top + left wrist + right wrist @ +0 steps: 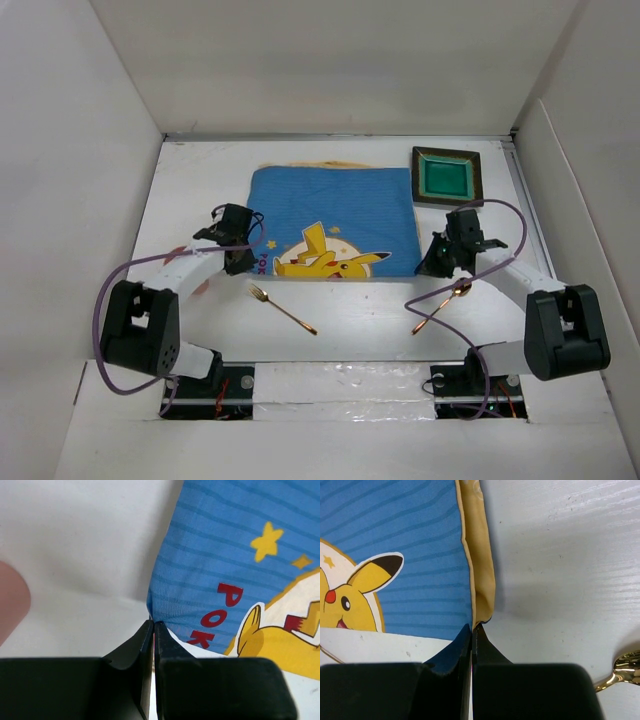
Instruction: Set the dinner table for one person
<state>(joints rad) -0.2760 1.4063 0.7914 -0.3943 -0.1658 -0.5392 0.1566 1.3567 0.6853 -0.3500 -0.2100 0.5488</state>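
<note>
A blue cartoon-printed placemat (335,220) lies on the white dinner table (370,325). My left gripper (240,262) is at the mat's near left corner. In the left wrist view its jaws (153,625) are shut, pinching the placemat's (225,555) blue edge. My right gripper (437,265) is at the near right corner. In the right wrist view it (472,628) is shut on the placemat (410,540), where the yellow backing (481,570) curls up. A gold fork (282,307) and a gold spoon (440,306) lie in front of the mat.
A square green plate (446,176) with a dark rim sits at the mat's far right corner. The spoon's bowl (627,665) lies just right of my right fingers. A blurred pink shape (11,602) shows on the table left of my left gripper. White walls enclose the table.
</note>
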